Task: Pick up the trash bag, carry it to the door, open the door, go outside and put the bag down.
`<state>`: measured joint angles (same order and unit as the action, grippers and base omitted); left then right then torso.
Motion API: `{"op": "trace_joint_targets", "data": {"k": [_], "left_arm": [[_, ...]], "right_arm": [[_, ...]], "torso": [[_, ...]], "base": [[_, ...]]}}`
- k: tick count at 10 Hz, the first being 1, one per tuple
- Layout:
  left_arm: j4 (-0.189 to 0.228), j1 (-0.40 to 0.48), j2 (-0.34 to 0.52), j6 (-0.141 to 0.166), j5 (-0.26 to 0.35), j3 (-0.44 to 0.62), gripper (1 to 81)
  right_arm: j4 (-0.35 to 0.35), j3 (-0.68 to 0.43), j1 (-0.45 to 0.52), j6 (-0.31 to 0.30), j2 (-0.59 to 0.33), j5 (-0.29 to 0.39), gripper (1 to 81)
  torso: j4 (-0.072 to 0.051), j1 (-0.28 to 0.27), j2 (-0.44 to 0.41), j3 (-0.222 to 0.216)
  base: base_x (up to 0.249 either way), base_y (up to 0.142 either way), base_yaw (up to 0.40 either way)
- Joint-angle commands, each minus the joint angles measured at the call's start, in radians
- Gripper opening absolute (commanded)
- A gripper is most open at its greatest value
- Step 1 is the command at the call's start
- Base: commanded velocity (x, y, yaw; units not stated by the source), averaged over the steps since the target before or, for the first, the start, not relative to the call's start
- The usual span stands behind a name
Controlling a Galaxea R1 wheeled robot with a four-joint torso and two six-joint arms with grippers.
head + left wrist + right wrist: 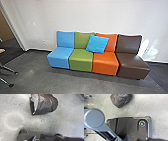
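1. Black, shiny, crumpled plastic trash bag (46,105) lies on the speckled grey floor (40,123), which bears its weight. Its pale-edged opening faces sideways, so loose contents could slip out during a lift.
2. The robot's wide, dark, flat base plate (127,127) is near the bag but apart from it, probably close enough for reaching down.
3. Whether the left gripper and right gripper are released or clenched, I cannot tell; neither holds the bag.
4. A square, bright-blue fabric cushion (97,44) leans where green and orange seat backs (110,41) meet, propped by both.
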<state>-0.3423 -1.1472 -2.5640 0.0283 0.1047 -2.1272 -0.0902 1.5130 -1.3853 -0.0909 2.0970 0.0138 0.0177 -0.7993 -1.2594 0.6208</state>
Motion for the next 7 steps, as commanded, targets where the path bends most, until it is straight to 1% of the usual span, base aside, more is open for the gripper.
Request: {"op": "trace_joint_targets", "data": {"k": [1,2,3,4,5,7], "left_arm": [[-0.027,0.092,0.008,0.002,0.081,-0.017,81.1],[-0.033,0.097,-0.002,0.002,0.093,-0.037,81.1],[-0.033,0.100,-0.012,0.002,0.093,-0.048,81.1],[-0.033,0.105,-0.019,0.002,0.095,-0.051,81.1],[-0.033,0.108,-0.022,0.002,0.095,-0.051,81.1],[-0.033,0.109,-0.018,0.002,0.095,-0.045,81.1]], "right_arm": [[0.017,-0.041,0.053,-0.003,-0.088,0.054,81.1],[0.018,-0.060,0.060,-0.003,-0.116,0.054,81.1],[0.018,-0.083,0.068,-0.006,-0.144,0.054,81.1],[0.017,-0.103,0.070,-0.010,-0.162,0.054,81.1],[0.015,-0.123,0.070,-0.009,-0.171,0.052,81.1],[0.015,-0.140,0.070,-0.009,-0.177,0.052,81.1]], "torso": [[0.000,-0.063,-0.098,0.000],[0.000,-0.085,-0.133,0.000],[0.000,-0.107,-0.169,0.000],[0.000,-0.130,-0.206,0.020],[0.000,-0.151,-0.239,0.077],[0.000,-0.185,-0.295,0.114]], "base": [[0.000,0.000,0.000],[0.000,0.000,0.000],[0.000,0.000,0.000],[0.000,0.000,0.000],[0.000,0.000,0.000],[0.000,0.000,0.000]]}}
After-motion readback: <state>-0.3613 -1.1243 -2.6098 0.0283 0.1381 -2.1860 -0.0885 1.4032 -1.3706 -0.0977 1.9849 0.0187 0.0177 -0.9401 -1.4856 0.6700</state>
